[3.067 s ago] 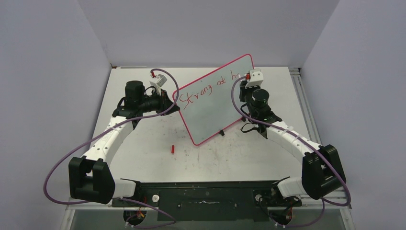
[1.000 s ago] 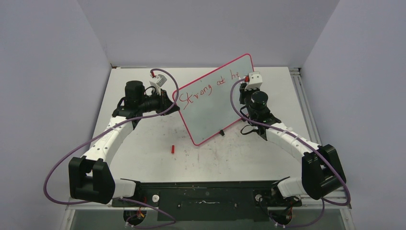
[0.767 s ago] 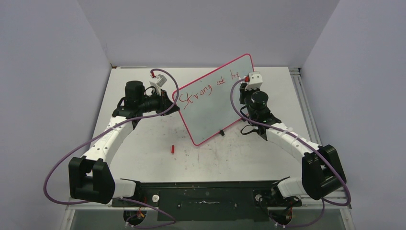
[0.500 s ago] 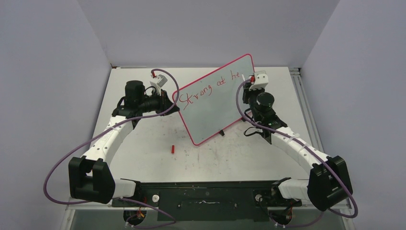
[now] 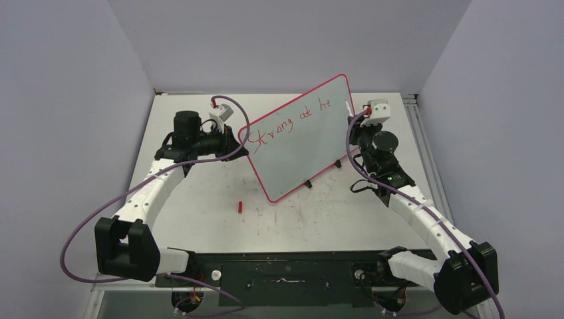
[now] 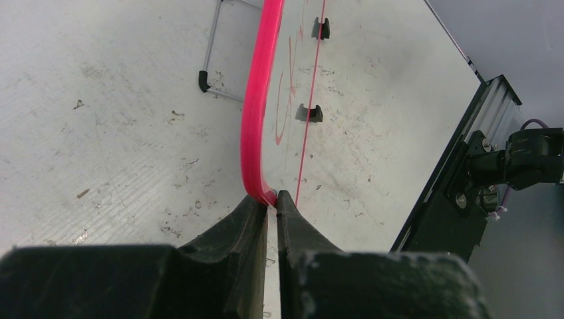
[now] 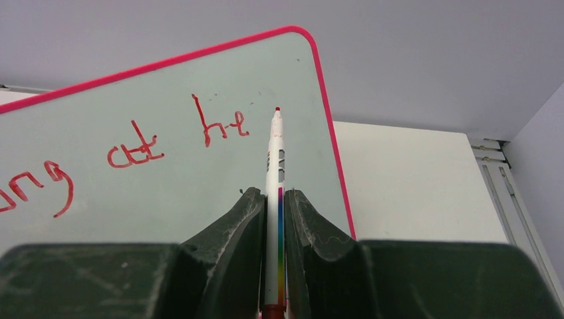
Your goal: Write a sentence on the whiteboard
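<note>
Right claw (image 7: 274,197) clamps a slim white red-tipped marker (image 7: 274,149); left claw (image 6: 269,201) pinches the edge of the pink-rimmed rectangular whiteboard (image 6: 255,119). If that pinch slips, the shifting board could skew the red lettering (image 7: 225,126).

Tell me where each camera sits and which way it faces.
Top external: above and behind the bases, looking down; left arm, right arm, whiteboard between.
Left wrist: looks along the whiteboard's rim; left gripper clamps it.
Right wrist: faces the whiteboard; right gripper holds a marker.
Shared: top and right wrist both show the sentence.
</note>
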